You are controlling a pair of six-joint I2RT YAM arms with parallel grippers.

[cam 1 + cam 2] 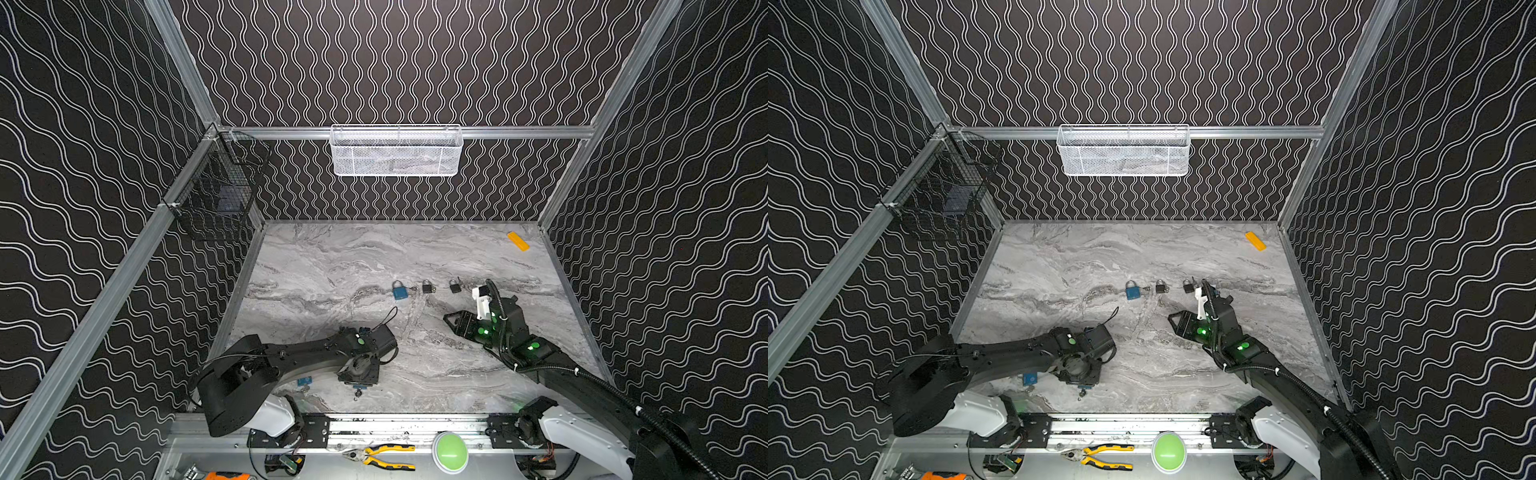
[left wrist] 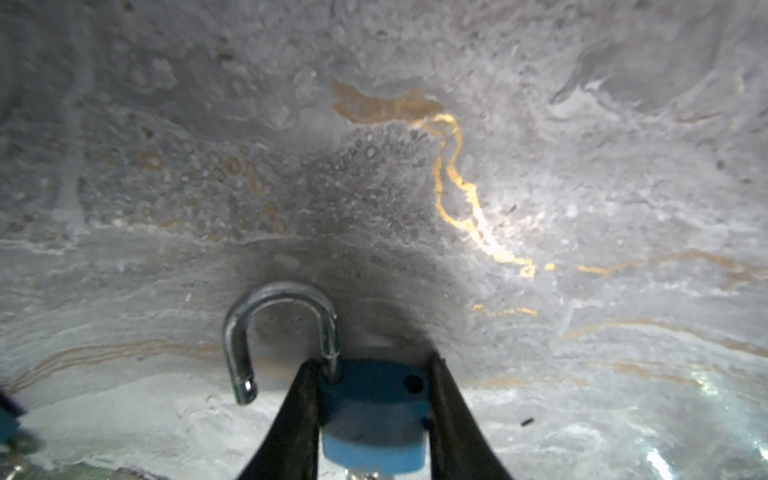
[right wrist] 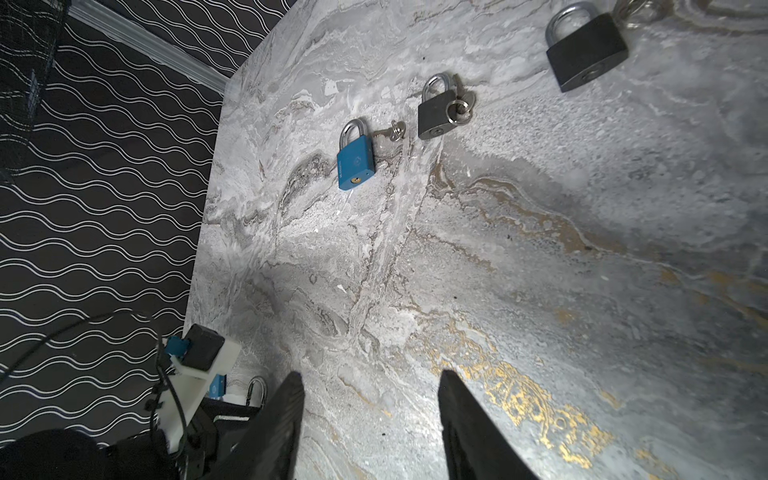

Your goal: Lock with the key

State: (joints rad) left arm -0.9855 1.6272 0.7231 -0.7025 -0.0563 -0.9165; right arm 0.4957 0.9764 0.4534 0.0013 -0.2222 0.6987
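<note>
Well, my left claw (image 2: 372,365) was narrow and closed on the blue lock (image 2: 374,399), with a finger (image 2: 291,424) at each side of its body. It was close to the near edge of the table (image 1: 332,270), left of the middle. The shackle (image 2: 278,299) stood open: one leg sat in the body, and the free end hung outside, turned away from the empty hole (image 2: 413,383). The long axis of the lock ran along the fingers, shackle forward. In a top view the key (image 1: 358,391) showed on the near side of the claw. I judged that it sat in the keyhole, but the seat itself was hidden.

My right claw (image 3: 370,415) was wide and held nothing. It hung above bare table, well apart to the right and farther, so the lock lay left and nearer from it. I judged that the next move must swing the free end over the hole and press it in, and for this the right arm had to come across.
</note>
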